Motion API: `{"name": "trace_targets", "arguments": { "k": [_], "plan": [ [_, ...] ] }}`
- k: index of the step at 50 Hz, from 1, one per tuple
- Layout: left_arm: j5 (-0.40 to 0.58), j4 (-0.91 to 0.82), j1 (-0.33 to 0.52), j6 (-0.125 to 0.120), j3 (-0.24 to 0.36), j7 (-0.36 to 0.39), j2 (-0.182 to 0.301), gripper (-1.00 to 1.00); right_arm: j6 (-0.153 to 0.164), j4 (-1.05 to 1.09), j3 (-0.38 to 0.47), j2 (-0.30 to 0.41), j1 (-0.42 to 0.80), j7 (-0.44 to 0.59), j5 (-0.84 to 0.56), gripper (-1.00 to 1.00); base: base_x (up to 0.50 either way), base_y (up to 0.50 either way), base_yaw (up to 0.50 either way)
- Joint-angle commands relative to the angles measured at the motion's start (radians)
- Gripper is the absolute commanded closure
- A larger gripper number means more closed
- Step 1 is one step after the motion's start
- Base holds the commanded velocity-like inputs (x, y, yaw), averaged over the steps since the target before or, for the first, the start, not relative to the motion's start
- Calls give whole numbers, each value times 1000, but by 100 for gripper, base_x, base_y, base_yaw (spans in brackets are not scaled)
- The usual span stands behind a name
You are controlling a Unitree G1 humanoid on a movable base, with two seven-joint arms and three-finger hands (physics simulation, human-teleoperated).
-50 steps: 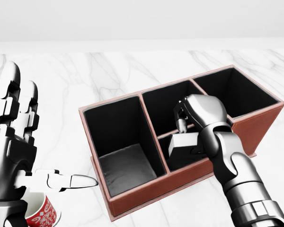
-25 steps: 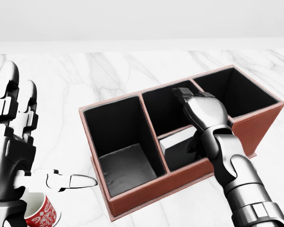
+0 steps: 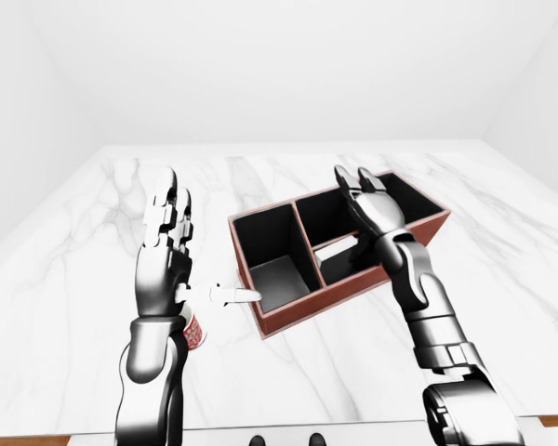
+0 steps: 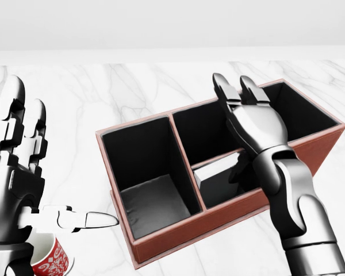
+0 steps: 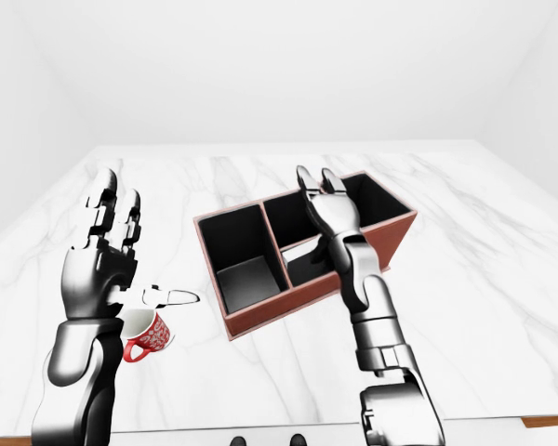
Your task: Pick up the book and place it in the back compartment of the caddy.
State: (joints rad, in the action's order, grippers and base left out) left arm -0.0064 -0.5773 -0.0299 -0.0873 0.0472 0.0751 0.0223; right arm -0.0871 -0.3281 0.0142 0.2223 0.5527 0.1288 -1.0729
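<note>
Book, small and grey point(image 4: 217, 172), lying inside the red-brown leather caddy with black insides point(image 4: 161, 244), in the small middle compartment at the lower side of the head view, leaning on the divider wall. Right hand, shiny silver point(image 4: 250, 123), up above the caddy, fingers point(image 4: 221, 86) spread open and holding nothing. Left hand, shiny silver too point(image 4: 17, 167), raised at the left of the caddy, fingers straight and open, thumb pointing at the caddy wall. Red and white mug point(image 5: 147, 334) just under the left hand, sitting on the white marble desk point(image 3: 288, 372).
</note>
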Motion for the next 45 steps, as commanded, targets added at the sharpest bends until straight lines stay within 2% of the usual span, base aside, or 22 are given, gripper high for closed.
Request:
{"name": "trace_targets", "arguments": {
  "k": [1,6,9,13,14,15,23,27,32,36,45],
  "plan": [
    [1,0,-2,0,-1,0,0,-100,23,353,45,-13,-96,171,61,-100,0,0,0],
    [0,0,-4,0,-2,1,-1,-100,58,480,60,-16,-132,222,94,-100,0,0,0],
    [0,-6,-3,0,-1,1,-1,-100,105,569,76,-23,-148,265,134,-100,0,0,0],
    [-1,-9,-5,0,-1,1,-1,-100,153,650,86,-33,-179,284,185,-100,0,0,0],
    [-1,-9,-5,0,-1,1,-1,-100,155,651,85,-31,-180,283,187,-100,0,0,0],
    [-1,-4,-4,0,-1,2,-1,-100,174,680,94,-39,-185,289,208,-100,0,0,0],
    [-2,-7,-2,0,0,1,0,-100,174,824,125,-40,-234,303,317,-100,0,0,0],
    [-4,-14,-3,0,1,2,0,-100,174,964,153,-53,-255,328,425,-100,0,0,0],
    [-4,-24,-7,0,-2,3,-1,-100,174,1056,185,-36,-263,292,513,-100,0,0,0],
    [-9,-35,-3,0,4,3,0,-100,174,1154,220,-39,-325,290,594,-100,0,0,0],
    [-16,-66,1,0,9,5,1,-100,174,1303,226,-31,-334,304,658,-100,0,0,0]
  ]
}}
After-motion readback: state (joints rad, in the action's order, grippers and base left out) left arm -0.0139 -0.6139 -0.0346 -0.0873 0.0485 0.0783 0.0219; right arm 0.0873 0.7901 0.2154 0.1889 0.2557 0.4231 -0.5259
